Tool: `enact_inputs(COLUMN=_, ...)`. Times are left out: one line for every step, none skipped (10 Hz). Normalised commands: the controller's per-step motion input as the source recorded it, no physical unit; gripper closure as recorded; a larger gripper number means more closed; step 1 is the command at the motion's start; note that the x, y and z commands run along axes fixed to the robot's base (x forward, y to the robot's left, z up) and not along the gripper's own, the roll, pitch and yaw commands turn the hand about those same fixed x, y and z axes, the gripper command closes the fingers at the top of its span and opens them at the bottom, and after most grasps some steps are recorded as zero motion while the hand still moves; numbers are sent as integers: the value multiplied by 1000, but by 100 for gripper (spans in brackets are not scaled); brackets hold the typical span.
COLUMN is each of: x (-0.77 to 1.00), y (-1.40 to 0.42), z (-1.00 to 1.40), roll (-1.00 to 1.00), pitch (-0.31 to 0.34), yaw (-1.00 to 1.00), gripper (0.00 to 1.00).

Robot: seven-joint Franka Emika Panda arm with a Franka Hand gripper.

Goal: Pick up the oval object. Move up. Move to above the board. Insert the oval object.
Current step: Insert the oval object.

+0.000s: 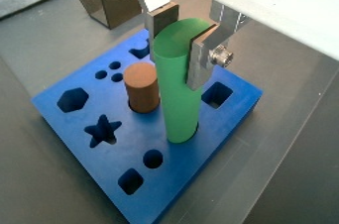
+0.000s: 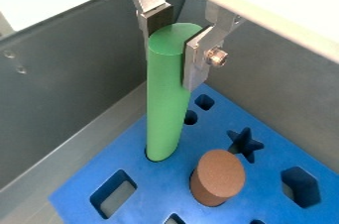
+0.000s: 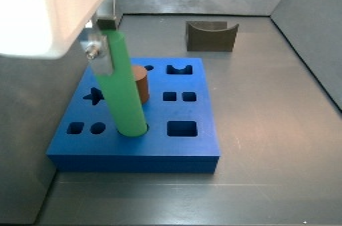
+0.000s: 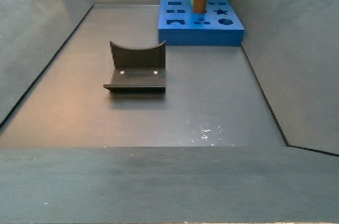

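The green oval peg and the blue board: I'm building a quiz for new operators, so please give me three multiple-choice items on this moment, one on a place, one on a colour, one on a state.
1. Where is the lower end of the oval object?
A. On the board
B. On the grey floor
C. In the fixture

2. What colour is the short cylinder standing on the board?
A. Red
B. Brown
C. White

3. What is the gripper doing?
A. Open, far from everything
B. Shut on the cylinder
C. Holding the oval object's top end

Answers: 1 A, since both wrist views show its base at the blue surface. 2 B, plainly brown in all views. 3 C, as the fingers flank the peg's top.
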Motion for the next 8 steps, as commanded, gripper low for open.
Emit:
enact_inputs(x=0, y=0, z=-214, roll=-21, pitch=3, yaw=0, gripper=100)
enact_inputs(x=0, y=0, z=-320, roll=-7, pitch=36, yaw=0, gripper=100)
enact_inputs(x=80, y=-54, z=-569, roll=0, pitch=83, yaw=-26, gripper=100)
enact_inputs(x=169, y=-86, z=-617, roll=0, pitch=100, yaw=-71, gripper=100)
enact_inputs(x=183, y=-77, z=-611, roll=0, pitch=106, yaw=-83, gripper=100)
enact_inputs(x=97, y=-51, z=-517, roll=0, pitch=93, yaw=-103, gripper=100)
enact_inputs(x=0, y=0, z=0, roll=-4, pitch=0, yaw=0, gripper=100)
enact_inputs(x=0, y=0, z=0, roll=4, pitch=0, yaw=0, gripper=100)
